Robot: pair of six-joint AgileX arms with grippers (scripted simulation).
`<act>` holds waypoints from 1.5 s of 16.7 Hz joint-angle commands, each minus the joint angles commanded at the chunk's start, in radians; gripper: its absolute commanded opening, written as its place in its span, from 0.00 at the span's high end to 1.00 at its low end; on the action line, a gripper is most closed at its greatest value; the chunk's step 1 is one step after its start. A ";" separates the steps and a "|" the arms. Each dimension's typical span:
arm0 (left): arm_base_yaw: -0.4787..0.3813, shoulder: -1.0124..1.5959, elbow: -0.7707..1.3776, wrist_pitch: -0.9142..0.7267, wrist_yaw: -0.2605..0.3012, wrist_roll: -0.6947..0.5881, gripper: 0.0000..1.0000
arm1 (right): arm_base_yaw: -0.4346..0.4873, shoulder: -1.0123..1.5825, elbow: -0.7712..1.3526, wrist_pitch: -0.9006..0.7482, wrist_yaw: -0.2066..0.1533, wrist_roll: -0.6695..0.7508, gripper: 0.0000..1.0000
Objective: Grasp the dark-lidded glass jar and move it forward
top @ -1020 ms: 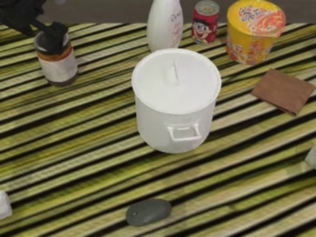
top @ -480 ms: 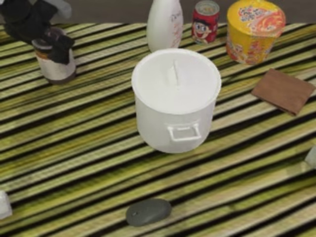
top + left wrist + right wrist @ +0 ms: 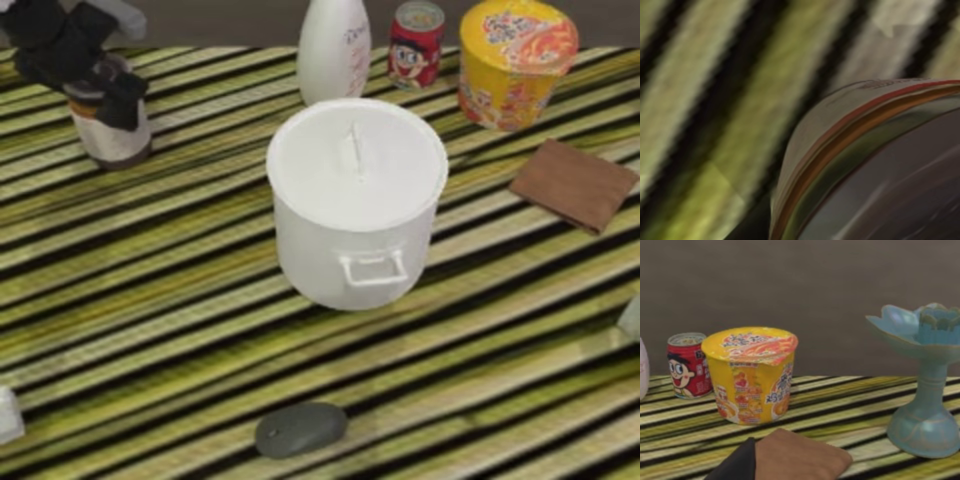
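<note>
Striped green-and-black cloth covers the worktop (image 3: 150,300), and near its far left corner stands the dark-lidded glass jar (image 3: 115,135), upright, with the left pincer (image 3: 90,75) set over its lid and upper band. Largest among the neighbours, the white lidded pot (image 3: 356,200) sits mid-worktop, well apart from the jar, so a collision there seems unlikely; the white bottle (image 3: 333,45) at the far edge is also clear of the path. The likelier trouble, I judge, is the far edge itself: the jar is already close to it, and a long push forward could carry it off. A high grip on the lid could also let the jar tilt or slip if it is dragged. The left wrist view shows the jar's lid and orange band very close, filling the lower right of the frame. The fingers look closed against the jar's top, pinching it, though the contact itself is hidden. The right pincer is seen only as a black fingertip in its own wrist view.
</note>
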 joint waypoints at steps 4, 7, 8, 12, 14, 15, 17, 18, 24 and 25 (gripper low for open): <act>0.000 0.000 0.000 0.000 0.000 0.000 0.60 | 0.000 0.000 0.000 0.000 0.000 0.000 0.00; 0.000 0.000 0.000 0.000 0.000 0.000 0.83 | 0.000 0.000 0.000 0.000 0.000 0.000 0.00; 0.000 0.000 0.000 0.000 0.000 0.000 0.90 | 0.000 0.000 0.000 0.000 0.000 0.000 0.00; 0.000 0.000 0.000 0.000 0.000 0.000 1.00 | 0.000 0.000 0.000 0.000 0.000 0.000 0.00; 0.000 0.000 0.000 0.000 0.000 0.000 1.00 | 0.000 0.000 0.000 0.000 0.000 0.000 0.00; 0.000 0.000 0.000 0.000 0.000 0.000 1.00 | 0.000 0.000 0.000 0.000 0.000 0.000 0.00; 0.000 0.000 0.000 0.000 0.000 0.000 1.00 | 0.000 0.000 0.000 0.000 0.000 0.000 0.00; 0.003 -0.001 0.000 0.000 0.000 0.002 1.00 | 0.000 0.000 0.000 0.000 0.000 0.000 0.00; 0.009 -0.165 -0.171 0.019 -0.002 0.001 1.00 | 0.000 0.000 0.000 0.000 0.000 0.000 0.00; 0.011 -0.220 -0.236 0.025 -0.003 0.001 1.00 | 0.000 0.000 0.000 0.000 0.000 0.000 0.00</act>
